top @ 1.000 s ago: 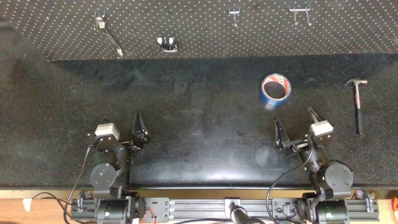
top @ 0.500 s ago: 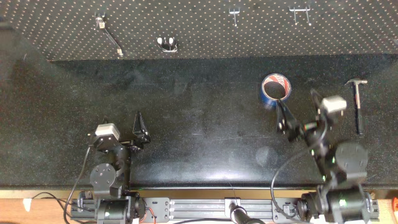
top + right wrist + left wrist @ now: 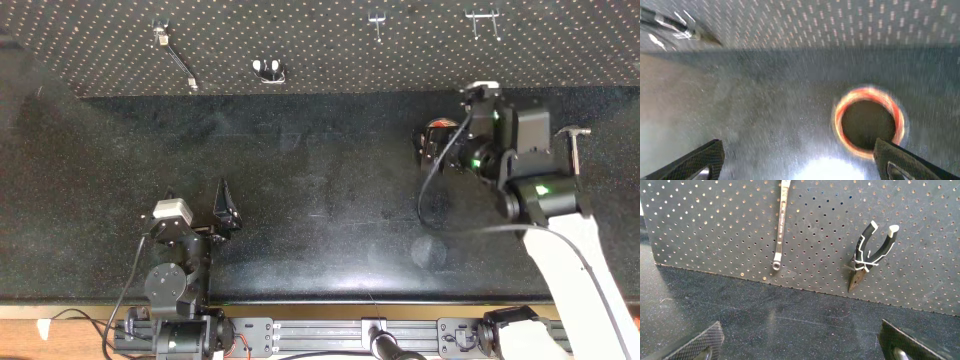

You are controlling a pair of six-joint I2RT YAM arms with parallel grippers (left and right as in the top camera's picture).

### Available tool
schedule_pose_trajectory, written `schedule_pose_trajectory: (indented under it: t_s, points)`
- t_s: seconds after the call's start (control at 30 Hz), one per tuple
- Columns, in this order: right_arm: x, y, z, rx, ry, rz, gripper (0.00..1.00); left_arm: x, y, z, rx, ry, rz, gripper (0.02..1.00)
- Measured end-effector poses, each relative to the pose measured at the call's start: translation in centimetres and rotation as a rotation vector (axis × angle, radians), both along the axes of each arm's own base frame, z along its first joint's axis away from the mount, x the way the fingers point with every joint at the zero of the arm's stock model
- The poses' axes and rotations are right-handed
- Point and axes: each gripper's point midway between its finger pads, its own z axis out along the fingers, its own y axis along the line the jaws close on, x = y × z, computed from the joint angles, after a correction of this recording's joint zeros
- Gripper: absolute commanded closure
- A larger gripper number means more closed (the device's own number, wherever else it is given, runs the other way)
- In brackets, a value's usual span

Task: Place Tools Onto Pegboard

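Up and across swings the right arm, off its rest by the table's front edge a second ago and now stretched out to the tape roll; the left arm has not budged.

Far left on the pegboard (image 3: pixel 320 40), the wrench (image 3: pixel 175 55) hangs from its peg, long and slim, lower end close to the board's bottom edge. Just right of it the pliers (image 3: pixel 268 70) are hung too, black-and-white handles up, nose pointing down.

Below them, near the front of the dark table (image 3: pixel 320 190), the left gripper (image 3: pixel 197 204) sits low and faces the board. Its wrist view puts a finger at each bottom corner, so the claw is spread wide with nothing in it, wrench (image 3: pixel 781 225) and pliers (image 3: pixel 872 255) straight ahead.

Moving right, two sets of bare hooks (image 3: pixel 377 20) stick out of the board's upper part.

Then the tape roll (image 3: pixel 432 135), lying flat on the table well short of the board, half hidden from above by the right gripper (image 3: pixel 445 150). The wrist view is smeared, but the red-rimmed ring (image 3: pixel 869 122) looks to lie just ahead of the right gripper (image 3: pixel 800 165), nearer one finger than the other. That claw is wide too, closed on nothing.

Far right, the hammer (image 3: pixel 574 135) lies on the table beside the arm, head toward the board.
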Motion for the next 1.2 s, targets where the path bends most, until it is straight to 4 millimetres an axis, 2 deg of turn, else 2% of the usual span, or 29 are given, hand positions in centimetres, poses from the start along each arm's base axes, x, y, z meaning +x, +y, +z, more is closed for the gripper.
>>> schedule_pose_trajectory:
  t_s: [0.2, 0.37, 0.63, 0.77, 0.8, 0.9, 0.97, 1.0, 1.1, 1.13, 1.17, 1.2]
  points:
    - [0.7, 0.8, -3.4, -0.034, 0.169, 0.031, 0.025, 0.0, 0.0, 0.0, 0.000, 0.000, 0.000, 0.023]
    - [0.8, 1.5, -4.5, -0.083, 0.249, 0.086, 0.025, 0.0, 0.0, 0.0, 0.000, 0.000, 0.000, 0.023]
    - [0.7, 1.2, -8.2, -0.129, 0.375, 0.091, 0.025, 0.0, 0.0, 0.0, 0.000, 0.000, 0.000, 0.023]
    - [0.4, 1.8, -9.5, -0.154, 0.403, 0.128, 0.009, 0.0, 0.0, 0.0, 0.000, 0.000, 0.000, 0.023]
    - [0.3, 1.9, -9.9, -0.162, 0.411, 0.137, 0.167, 0.0, 0.0, 0.0, 0.000, 0.000, 0.000, 0.023]
    - [0.3, 1.8, -10.9, -0.187, 0.432, 0.142, 0.384, 0.0, 0.0, 0.0, 0.000, 0.000, 0.000, 0.023]
    - [0.3, 1.4, -11.7, -0.214, 0.447, 0.140, 0.619, 0.0, 0.0, 0.0, 0.000, 0.000, 0.000, 0.023]
    - [0.3, 1.2, -11.9, -0.223, 0.451, 0.134, 0.671, 0.0, 0.0, 0.0, 0.000, 0.000, 0.000, 0.023]
    - [0.3, 0.8, -12.5, -0.249, 0.465, 0.128, 0.741, 0.0, 0.0, 0.0, 0.000, 0.000, 0.000, 0.023]
    - [0.2, 0.5, -12.8, -0.265, 0.476, 0.122, 0.803, 0.0, 0.0, 0.0, 0.000, 0.000, 0.000, 0.023]
    - [0.2, 0.3, -13.0, -0.276, 0.483, 0.118, 0.921, 0.0, 0.0, 0.0, 0.000, 0.000, 0.000, 0.023]
    - [0.2, 0.2, -13.1, -0.286, 0.487, 0.115, 0.923, 0.0, 0.0, 0.0, 0.000, 0.000, 0.000, 0.023]
